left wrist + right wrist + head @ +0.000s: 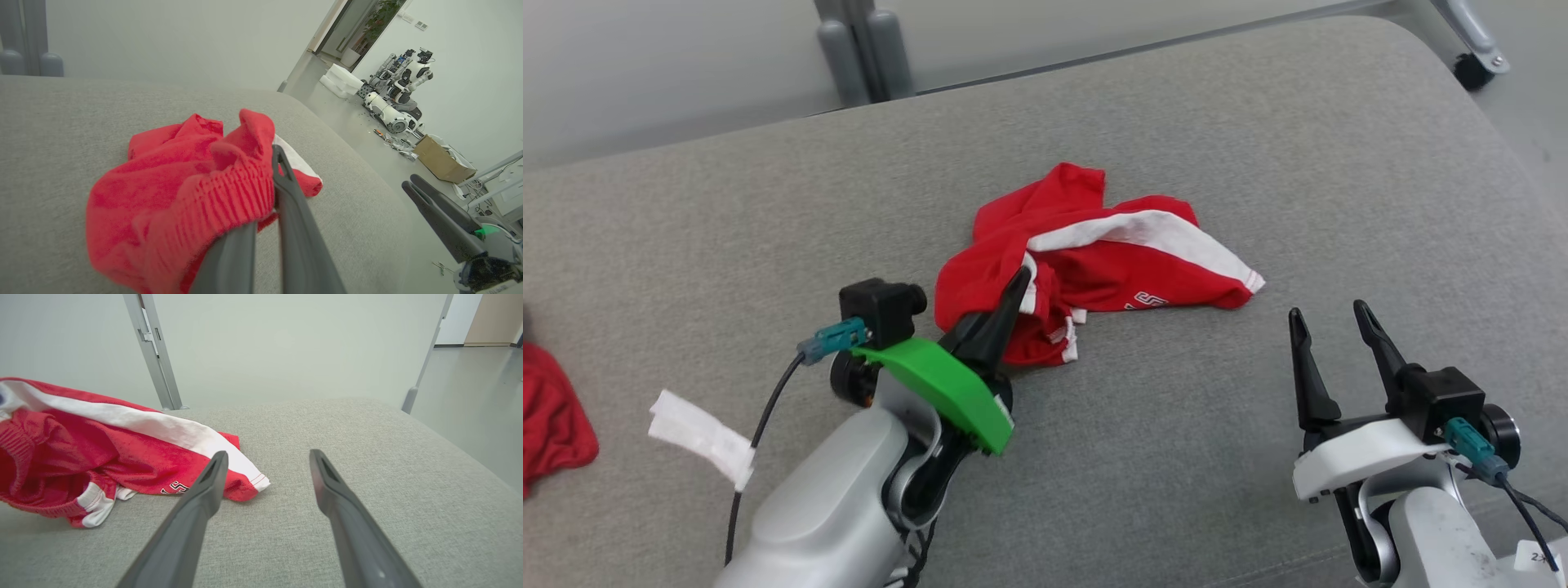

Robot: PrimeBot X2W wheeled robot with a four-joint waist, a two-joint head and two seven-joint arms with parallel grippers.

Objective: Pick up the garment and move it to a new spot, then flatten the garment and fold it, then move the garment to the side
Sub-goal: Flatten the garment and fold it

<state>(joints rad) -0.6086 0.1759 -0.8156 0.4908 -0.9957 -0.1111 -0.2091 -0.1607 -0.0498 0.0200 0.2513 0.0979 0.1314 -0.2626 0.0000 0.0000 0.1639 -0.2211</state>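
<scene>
The garment (1094,253) is a crumpled red piece with white stripes, lying in the middle of the grey cushion (1176,122). My left gripper (1013,286) is shut on the garment's ribbed near-left edge. In the left wrist view the red fabric (184,192) bunches over my dark fingers (294,220) and is lifted a little off the cushion. My right gripper (1331,314) stands open to the right of the garment, apart from it. In the right wrist view its gap (265,457) holds nothing and the garment (122,449) lies to the left.
Another red cloth (551,416) lies at the cushion's left edge, with a white tag (703,437) on my left arm's cable close by. Beyond the cushion's right side, the floor carries a cardboard box (443,161) and parked robots (398,94). Grey posts (866,49) stand behind.
</scene>
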